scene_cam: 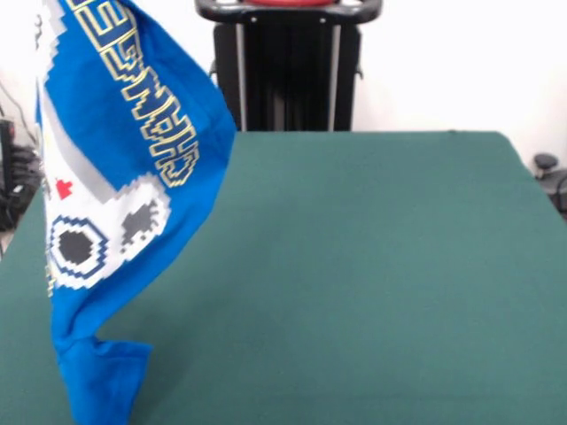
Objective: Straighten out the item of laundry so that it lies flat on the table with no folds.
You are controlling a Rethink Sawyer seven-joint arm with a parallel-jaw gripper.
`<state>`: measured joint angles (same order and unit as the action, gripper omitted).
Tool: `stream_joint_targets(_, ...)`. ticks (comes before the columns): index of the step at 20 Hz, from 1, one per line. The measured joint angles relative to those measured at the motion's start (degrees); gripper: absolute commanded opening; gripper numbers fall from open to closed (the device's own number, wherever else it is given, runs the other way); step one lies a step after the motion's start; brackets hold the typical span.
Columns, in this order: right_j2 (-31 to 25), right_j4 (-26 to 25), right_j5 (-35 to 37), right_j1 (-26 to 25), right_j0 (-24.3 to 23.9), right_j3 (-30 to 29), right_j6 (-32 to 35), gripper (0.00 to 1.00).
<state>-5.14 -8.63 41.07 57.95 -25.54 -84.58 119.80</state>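
1. While the shirt (124,168) hangs in the air at the left of my front view, I count one item of laundry, and it is not lying flat on the table (372,283).
2. It is a bright blue T-shirt, hanging as a long drape from about 11 o'clock at the top edge down to about 7 o'clock at the bottom edge, with its top end cut off by the frame.
3. I see one white pixel controller print (93,226) on it, turned sideways, with one small red heart (64,188) and two dark button shapes.
4. One line of yellow-white lettering (146,97) runs diagonally down the cloth toward 4 o'clock; it reads upside down from here.
5. The lowest part of the shirt folds into a loose flap (102,376) at 7 o'clock; I cannot tell whether it touches the felt.
6. One dark green table fills the frame from 3 o'clock round to 9 o'clock.
7. One black pedestal (285,66) stands at 12 o'clock behind the far edge.
8. I see no gripper in this view, so I cannot tell how the jaws stand.
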Motion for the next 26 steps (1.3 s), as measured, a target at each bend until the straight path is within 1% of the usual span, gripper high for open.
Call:
stream_joint_targets(4,-1.98,-2.33,0.0,-0.41,-1.86,0.59,0.0,0.0)
stream_joint_targets(8,-2.82,-3.94,0.0,-0.62,-2.45,0.99,0.0,0.0)
stream_joint_targets(15,-3.25,-4.59,-0.02,-0.25,-2.41,0.52,0.0,0.0)
stream_joint_targets(20,-3.26,-4.63,-1.4,0.61,-2.22,-2.0,0.0,0.0)
stream_joint_targets(26,-3.26,-4.72,-6.79,0.63,-1.58,-6.82,0.0,0.0)
